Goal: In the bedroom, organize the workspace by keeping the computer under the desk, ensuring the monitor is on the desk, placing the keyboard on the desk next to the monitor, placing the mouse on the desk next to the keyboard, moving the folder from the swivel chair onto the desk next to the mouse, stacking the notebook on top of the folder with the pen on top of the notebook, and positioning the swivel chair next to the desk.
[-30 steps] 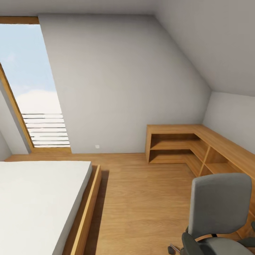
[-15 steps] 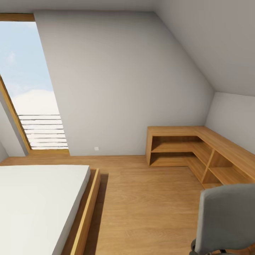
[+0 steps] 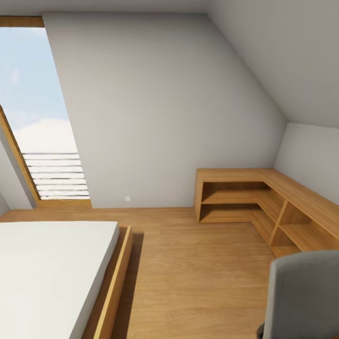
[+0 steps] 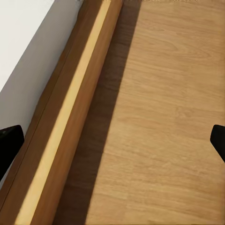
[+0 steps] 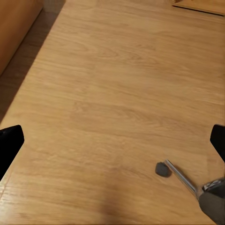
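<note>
Attic bedroom, wood floor (image 3: 197,273). View has edged forward; swivel chair (image 3: 303,296) slips toward the corner, nearer. Both grippers, left (image 4: 112,140) and right (image 5: 112,140), spread, empty. Desk unseen; still travelling.

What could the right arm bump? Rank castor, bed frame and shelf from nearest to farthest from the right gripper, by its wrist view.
From the right gripper:
1. Castor: close ahead on the floor.
2. Bed frame: farther on, off to one side.
3. Shelf: farthest, its corner at the opposite side.
</note>
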{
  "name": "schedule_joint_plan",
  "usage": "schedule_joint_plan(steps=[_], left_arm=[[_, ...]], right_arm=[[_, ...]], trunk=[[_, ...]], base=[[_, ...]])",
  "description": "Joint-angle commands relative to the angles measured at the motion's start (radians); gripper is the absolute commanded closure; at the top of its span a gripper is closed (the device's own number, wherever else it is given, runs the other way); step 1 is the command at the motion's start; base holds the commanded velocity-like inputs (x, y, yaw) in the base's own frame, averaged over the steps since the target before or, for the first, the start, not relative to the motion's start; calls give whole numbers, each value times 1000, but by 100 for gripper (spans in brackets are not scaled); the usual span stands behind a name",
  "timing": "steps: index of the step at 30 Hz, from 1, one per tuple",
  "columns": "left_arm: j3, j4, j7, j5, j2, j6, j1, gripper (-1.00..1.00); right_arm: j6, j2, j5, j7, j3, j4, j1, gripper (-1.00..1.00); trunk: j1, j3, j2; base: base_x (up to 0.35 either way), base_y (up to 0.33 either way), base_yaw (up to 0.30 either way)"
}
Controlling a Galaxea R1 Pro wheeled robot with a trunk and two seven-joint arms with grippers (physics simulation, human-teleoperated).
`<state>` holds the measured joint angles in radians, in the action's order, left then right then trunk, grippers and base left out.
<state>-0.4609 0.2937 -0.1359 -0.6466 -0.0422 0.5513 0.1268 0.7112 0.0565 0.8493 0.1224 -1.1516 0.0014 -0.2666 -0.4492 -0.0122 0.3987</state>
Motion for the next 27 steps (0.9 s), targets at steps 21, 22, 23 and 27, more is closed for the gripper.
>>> schedule_joint_plan(steps=[21,22,23,27], left_arm=[[-9,1,-8,-2,-1,1,1,-100],[-9,1,-8,-2,-1,1,1,-100],[-9,1,-8,-2,-1,1,1,-100],[-9,1,-8,-2,-1,1,1,-100]], right_arm=[[1,-1,-1,10,-7,1,0,-100],[1,-1,-1,10,-7,1,0,-100],[1,-1,-1,10,-7,1,0,-100],[1,-1,-1,10,-7,2,0,-100]], trunk=[[-1,-1,1],[-1,-1,1],[-1,-1,1],[-1,-1,1]], base=[[69,0,0],[2,0,0],[1,0,0],[-14,39,0]])
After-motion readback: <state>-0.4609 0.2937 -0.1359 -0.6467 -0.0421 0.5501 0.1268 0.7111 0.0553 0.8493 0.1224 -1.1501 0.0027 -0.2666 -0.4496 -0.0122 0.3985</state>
